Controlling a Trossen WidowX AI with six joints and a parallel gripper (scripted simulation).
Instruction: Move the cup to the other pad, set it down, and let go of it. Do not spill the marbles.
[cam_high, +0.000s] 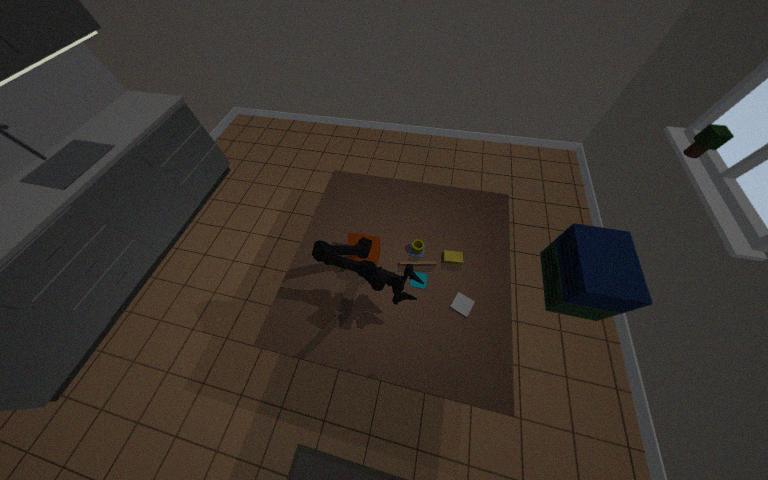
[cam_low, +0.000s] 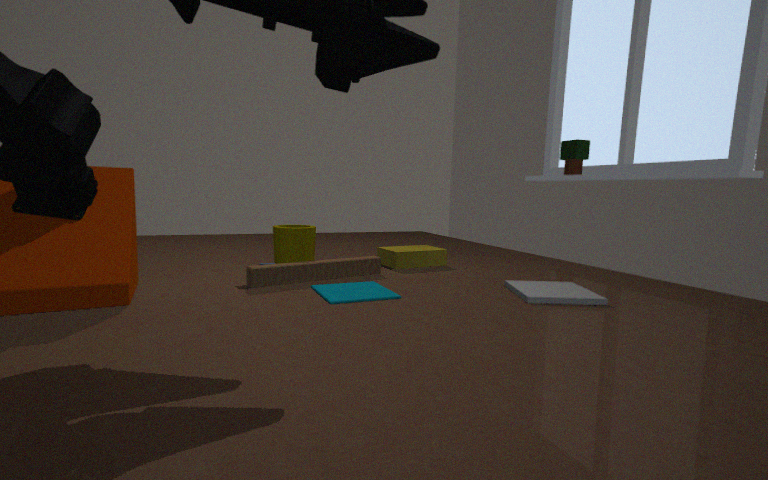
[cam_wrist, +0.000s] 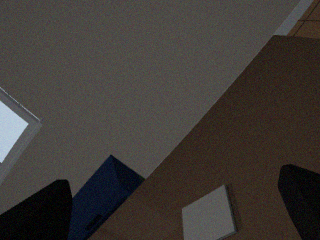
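Cup, a smooth yellow cylinder, stands upright behind a wooden bar; end effector spread wide, grasping nothing.

Tiled floor, grey cabinets, bright window, blue crate.

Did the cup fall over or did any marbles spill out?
No. The yellow cup stands upright on its pad behind the wooden bar, and no marbles show on the table around it. The gripper hangs open and away from it, holding nothing. Nothing looks odd.
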